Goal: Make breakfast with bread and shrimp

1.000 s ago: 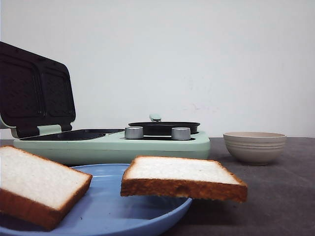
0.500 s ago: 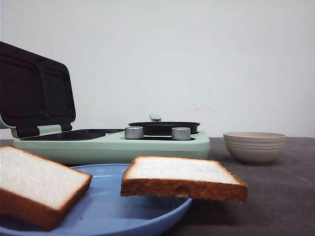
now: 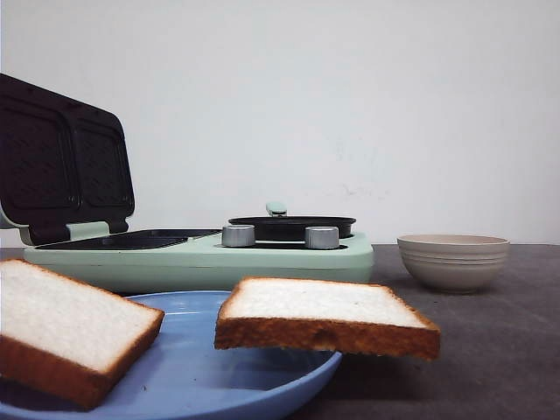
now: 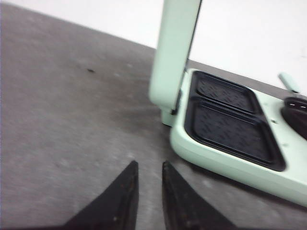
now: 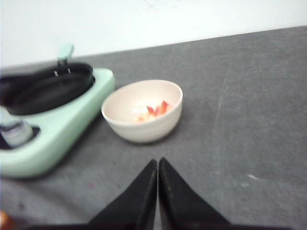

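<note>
Bread: two slices (image 3: pixel 66 328) (image 3: pixel 324 315) lie on a blue plate (image 3: pixel 188 376) at the front; the right slice overhangs its rim.
Shrimp: orange-pink pieces (image 5: pixel 153 111) inside the beige bowl (image 5: pixel 143 111), just beside the green cooker (image 3: pixel 201 254).
Cooker: lid (image 3: pixel 61 157) upright, dark plates (image 4: pixel 230 120) bare, black pan (image 3: pixel 291 227) on its right half.
Left gripper (image 4: pixel 148 170): fingers slightly apart, empty, over the grey table (image 4: pixel 72 120).
Right gripper (image 5: pixel 158 165): fingertips pressed together, empty, near the bowl.
</note>
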You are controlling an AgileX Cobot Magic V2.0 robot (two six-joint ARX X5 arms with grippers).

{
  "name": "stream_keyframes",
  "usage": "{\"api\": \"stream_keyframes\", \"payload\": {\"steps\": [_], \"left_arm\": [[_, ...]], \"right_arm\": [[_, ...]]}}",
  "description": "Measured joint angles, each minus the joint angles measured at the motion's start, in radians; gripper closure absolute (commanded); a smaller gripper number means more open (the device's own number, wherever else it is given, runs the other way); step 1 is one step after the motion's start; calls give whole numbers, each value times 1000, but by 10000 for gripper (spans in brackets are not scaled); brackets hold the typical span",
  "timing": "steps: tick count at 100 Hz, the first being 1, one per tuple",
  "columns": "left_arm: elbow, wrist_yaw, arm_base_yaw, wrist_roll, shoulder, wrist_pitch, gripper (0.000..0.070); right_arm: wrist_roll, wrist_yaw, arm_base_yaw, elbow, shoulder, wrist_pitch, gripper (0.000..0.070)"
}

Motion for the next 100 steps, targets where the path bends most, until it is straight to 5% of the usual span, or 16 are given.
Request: {"api": "stream_keyframes", "payload": {"steps": [32,100], "left_arm": [[193,60,0,-103,130,-133,696],[587,363,0,-114,632,-407,697]], "right_arm": [[133,-77,0,173,136,-128,700],[143,-261,0,512,648,-300,700]]}}
